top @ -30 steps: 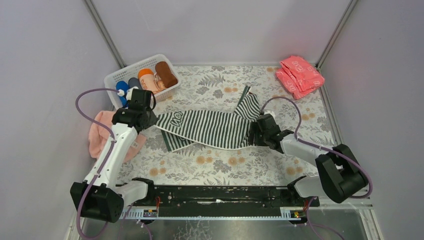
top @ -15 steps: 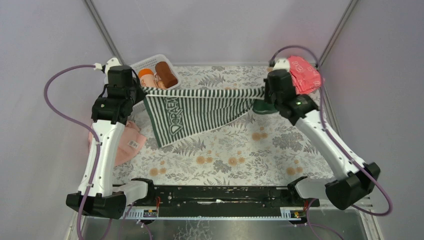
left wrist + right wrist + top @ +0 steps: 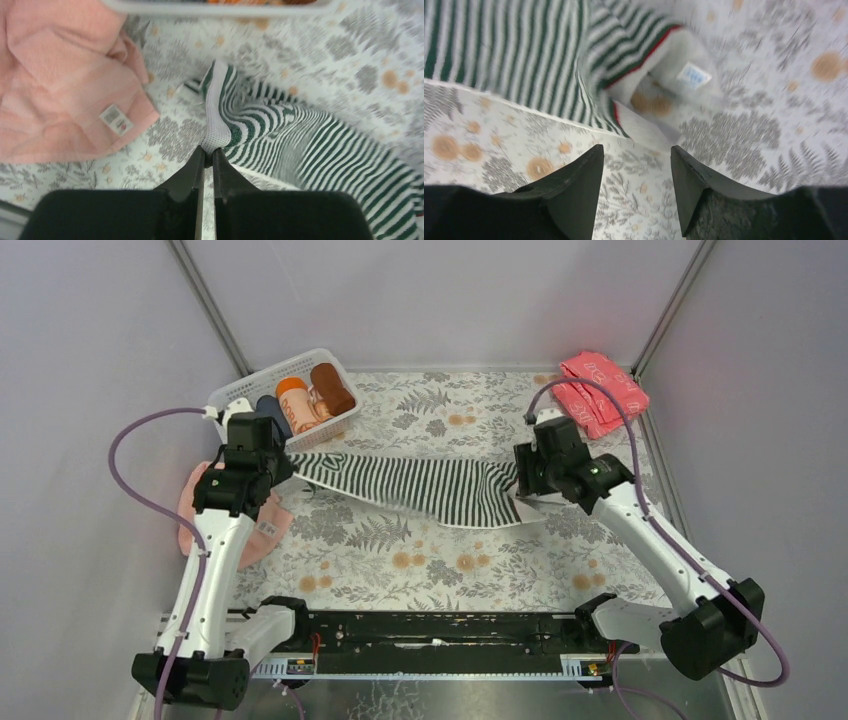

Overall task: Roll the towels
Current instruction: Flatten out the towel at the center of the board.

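Fingers (image 3: pixel 192 172) of the left gripper (image 3: pixel 207 150) are pinching the left corner of the striped towel (image 3: pixel 420 485), the jaws nearly meeting with only the cloth's white edge between them. The towel is lying stretched left to right across the middle of the tabletop (image 3: pixel 440 560), and its right end is rumpling around a small label. At that end the right gripper (image 3: pixel 636 150) is hovering with its jaws standing apart, gripping nothing. Beside the left arm, the pale pink towel (image 3: pixel 195 505) is lying crumpled. At the far left, the white basket (image 3: pixel 262 372) is holding rolled cloths, among them a rust-brown roll (image 3: pixel 332 387). Some red packets (image 3: pixel 600 390) are sitting far right.
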Motion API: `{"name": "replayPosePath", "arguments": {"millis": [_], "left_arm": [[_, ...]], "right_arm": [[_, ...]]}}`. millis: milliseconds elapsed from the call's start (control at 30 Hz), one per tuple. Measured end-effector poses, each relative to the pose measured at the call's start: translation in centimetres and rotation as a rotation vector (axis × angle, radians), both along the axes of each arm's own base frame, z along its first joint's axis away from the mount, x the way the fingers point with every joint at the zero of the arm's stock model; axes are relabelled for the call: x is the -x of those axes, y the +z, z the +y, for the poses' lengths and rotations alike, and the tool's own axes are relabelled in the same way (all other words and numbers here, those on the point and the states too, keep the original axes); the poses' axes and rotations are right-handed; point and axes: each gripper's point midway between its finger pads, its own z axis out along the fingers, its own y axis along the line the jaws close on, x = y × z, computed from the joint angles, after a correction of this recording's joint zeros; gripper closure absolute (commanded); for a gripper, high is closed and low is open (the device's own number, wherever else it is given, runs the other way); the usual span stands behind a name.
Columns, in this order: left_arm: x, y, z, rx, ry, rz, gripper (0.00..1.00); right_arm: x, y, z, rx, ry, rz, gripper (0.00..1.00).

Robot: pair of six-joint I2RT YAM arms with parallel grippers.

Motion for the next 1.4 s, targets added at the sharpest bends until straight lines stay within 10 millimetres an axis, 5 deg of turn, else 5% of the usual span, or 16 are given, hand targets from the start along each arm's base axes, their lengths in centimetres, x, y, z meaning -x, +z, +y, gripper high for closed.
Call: {"name": "replayPosePath", "arguments": {"millis": [200,367,500,867,1033,1400], "left_arm": [[1.3,-6.1,0.1,-0.010,-0.002,0.135,1.00],[1.1,-7.6,0.5,-0.027,0.017,0.130,1.00],[0.9,-7.7,1.1,-0.049,0.044,0.105,1.00],[1.5,-5.9,4.0,-0.094,0.175,0.018,1.00],[1.6,-5.2,4.8,-0.097,0.218,-0.005,1.00],[0.6,-4.3,5.4,-0.092,0.245,-0.020,1.00]], "right_arm": [[3.6,-7.8,-1.4,0.003,-0.118,0.174,0.41],[5.7,-11.2,-3.2,-0.013,-0.240,0.208,0.41],[5.7,-12.4,-3.5,-0.094,-0.338,0.195,0.41],[5.0,-16.3,-0.1,-0.221,-0.321,0.304,0.39],[5.8,-18.1,-0.4,-0.170,-0.331,0.374,0.38],[4.2,-18.6,-2.9,0.002,-0.423,0.365,0.33]]}}
